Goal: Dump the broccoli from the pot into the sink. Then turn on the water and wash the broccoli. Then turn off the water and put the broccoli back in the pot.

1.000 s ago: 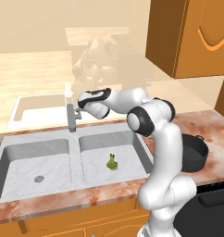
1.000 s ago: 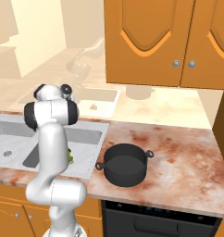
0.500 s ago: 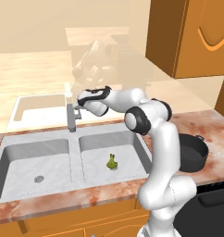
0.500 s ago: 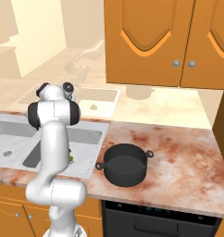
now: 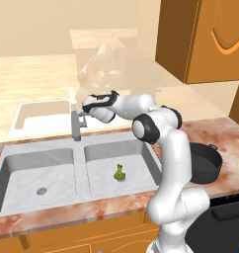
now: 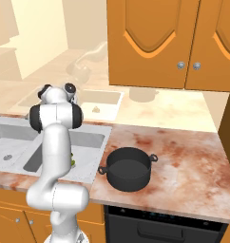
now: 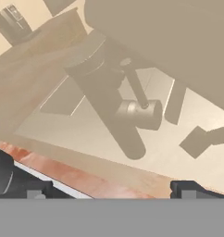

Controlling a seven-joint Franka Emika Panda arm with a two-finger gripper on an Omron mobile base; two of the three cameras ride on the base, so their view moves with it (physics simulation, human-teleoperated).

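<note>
My fingers hovered at the top of the upright grey faucet, at the back of the sink between its two basins; in the hand view their two dark tips stood wide apart at the lower corners, with nothing between them; the left base view could not settle whether they touched the faucet. My arm reached out leftward from its elbow over the right basin. The broccoli lay on the floor of the right basin, toward its front, a small yellow-green lump with its stalk up, well apart from my fingers and below them; from the right base view a sliver of it showed just past my arm. The left basin held its round drain and no more that I could see; I could see no stream under the spout. The pot sat upright on the marbled reddish table to the right of the sink, near the front edge, its side handles out to either side; from the left base view it was partly hidden behind my arm. Wooden cabinets hung above the table; a dark oven front sat under the pot's part of the table.
</note>
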